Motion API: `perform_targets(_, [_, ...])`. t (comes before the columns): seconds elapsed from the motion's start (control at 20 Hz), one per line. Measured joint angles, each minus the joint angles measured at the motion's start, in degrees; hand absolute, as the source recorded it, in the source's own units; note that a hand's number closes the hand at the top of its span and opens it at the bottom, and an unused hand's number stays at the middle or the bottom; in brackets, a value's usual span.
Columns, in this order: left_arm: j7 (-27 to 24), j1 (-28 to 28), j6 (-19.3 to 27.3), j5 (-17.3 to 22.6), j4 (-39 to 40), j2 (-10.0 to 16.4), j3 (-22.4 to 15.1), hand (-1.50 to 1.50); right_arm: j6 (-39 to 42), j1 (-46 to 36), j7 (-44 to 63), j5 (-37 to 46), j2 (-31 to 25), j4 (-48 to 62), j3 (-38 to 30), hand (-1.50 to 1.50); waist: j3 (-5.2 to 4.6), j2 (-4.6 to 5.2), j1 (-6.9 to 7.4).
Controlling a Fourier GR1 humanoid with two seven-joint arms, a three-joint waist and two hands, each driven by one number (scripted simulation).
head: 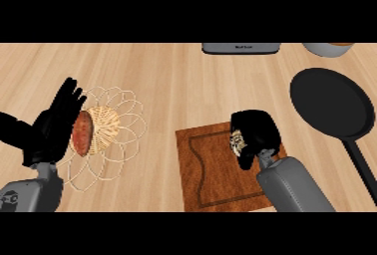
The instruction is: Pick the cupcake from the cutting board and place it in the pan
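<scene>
A brown wooden cutting board [213,169] lies on the counter at lower centre. Over its right part my right hand [256,130] is curled round the cupcake [238,143], of which only a pale speckled patch shows at the hand's left side. The black pan [331,102] lies to the right of the board, its handle [361,162] pointing toward the lower right edge. My left hand [59,117] stands open at the left, fingers up, resting.
A wire basket [110,132] holding a reddish-brown loaf [83,132] sits beside the left hand. A grey appliance [241,48] and a pale pot [327,48] stand at the counter's far edge.
</scene>
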Motion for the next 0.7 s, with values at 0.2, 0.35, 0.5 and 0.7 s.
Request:
perform_targets(0.2, [-0.36, 0.44, 0.25, -0.36, -0.04, -0.20, 0.06, 0.00, -1.00, -1.08, 3.30, 5.02, -1.89, -9.02, 1.73, 1.50, 0.02, -0.16, -0.28])
perform_targets(0.35, [-1.00, 0.83, 0.30, -0.73, -0.21, -0.55, -0.27, 0.00, -0.67, -2.77, 4.84, 7.66, -4.19, -15.91, 1.17, 1.50, 0.03, -0.20, -0.36])
perform_targets(0.5, [-0.48, 0.69, -0.61, 0.14, 0.02, 0.15, 0.56, 0.00, 2.43, -3.24, 6.54, 8.66, -5.72, -23.58, 0.16, 1.50, 0.04, -0.13, -0.26])
perform_targets(0.7, [0.99, 1.57, -0.97, 0.17, -2.55, 0.39, 0.46, 0.00, 7.71, -4.70, 8.61, 8.17, -5.83, -29.99, -3.14, 1.50, 0.06, -0.01, 0.15])
